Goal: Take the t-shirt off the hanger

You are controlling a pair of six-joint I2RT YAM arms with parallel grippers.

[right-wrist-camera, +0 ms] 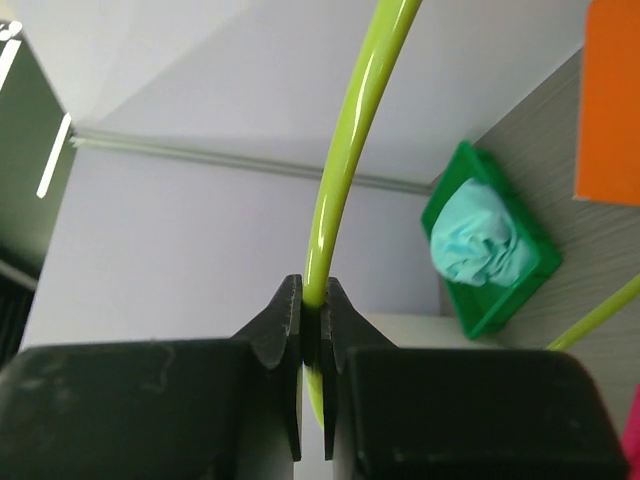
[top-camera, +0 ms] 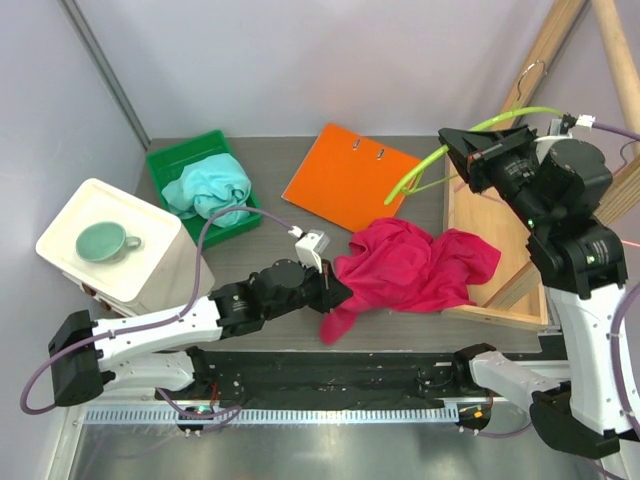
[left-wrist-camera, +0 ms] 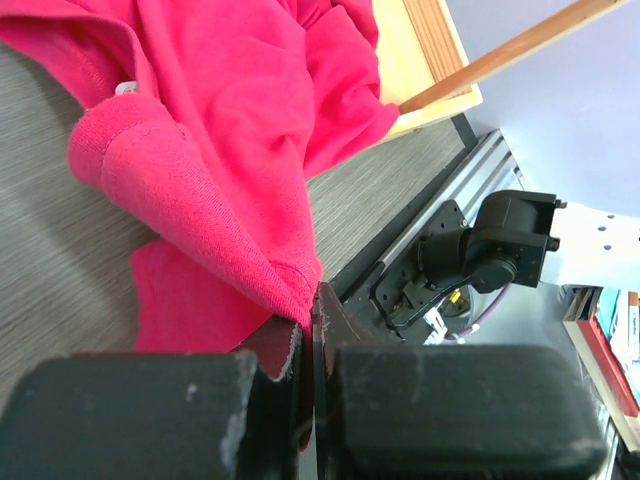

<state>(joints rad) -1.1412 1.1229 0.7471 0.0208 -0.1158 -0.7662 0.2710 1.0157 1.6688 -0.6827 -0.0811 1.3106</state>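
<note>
The pink t-shirt (top-camera: 415, 265) lies crumpled on the table, its right part resting over the edge of a wooden tray (top-camera: 497, 312). My left gripper (top-camera: 335, 290) is shut on the shirt's lower left edge; the left wrist view shows pink fabric (left-wrist-camera: 200, 190) pinched between its fingers (left-wrist-camera: 345, 325). The lime green hanger (top-camera: 460, 140) is held up in the air, free of the shirt. My right gripper (top-camera: 462, 150) is shut on it; the right wrist view shows the green rod (right-wrist-camera: 345, 150) clamped between the closed jaws.
An orange folder (top-camera: 350, 175) lies behind the shirt. A green bin (top-camera: 160, 165) holds a teal cloth (top-camera: 212, 188) at back left. A cream box (top-camera: 150, 262) with a green cup (top-camera: 105, 240) stands at left. A wooden frame (top-camera: 545, 50) leans at back right.
</note>
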